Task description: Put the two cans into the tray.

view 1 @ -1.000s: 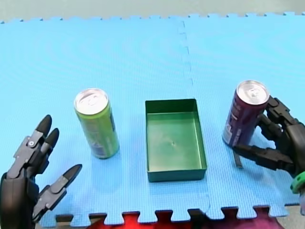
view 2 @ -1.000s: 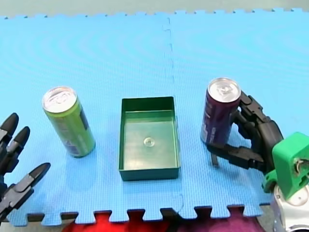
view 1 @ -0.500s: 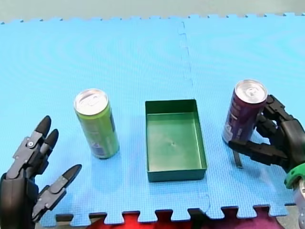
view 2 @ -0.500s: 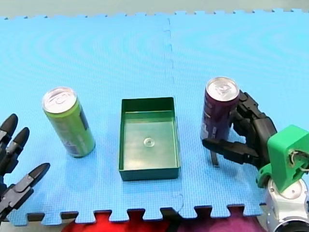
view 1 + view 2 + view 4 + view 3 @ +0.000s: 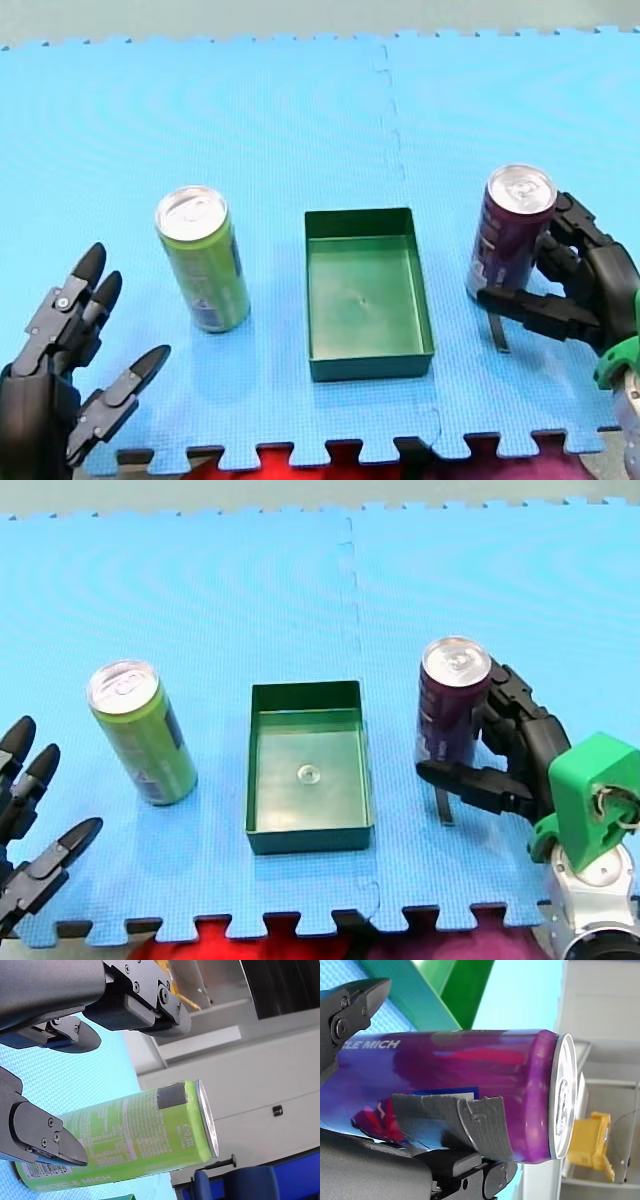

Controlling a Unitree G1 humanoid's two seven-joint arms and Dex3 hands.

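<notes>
Everywhere, blue foam mat [image 5: 250,120] — right hand [image 5: 580,282] fingers stand open around the purple can [image 5: 505,245], left hand [image 5: 60,370] open at near corner.

A green can [image 5: 205,268] with a silver top stands upright on the blue mat [image 5: 250,120], left of the tray and apart from it. The dark green rectangular tray [image 5: 370,366] sits open-topped in the middle. To its right is a purple can [image 5: 505,245] bearing a grey tape patch [image 5: 470,1120], upright and between the right hand's open fingers.

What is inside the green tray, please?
A small round mark on the tray floor, no cans; its near wall hides a floor strip. Right hand is open around the purple can outside.
</notes>
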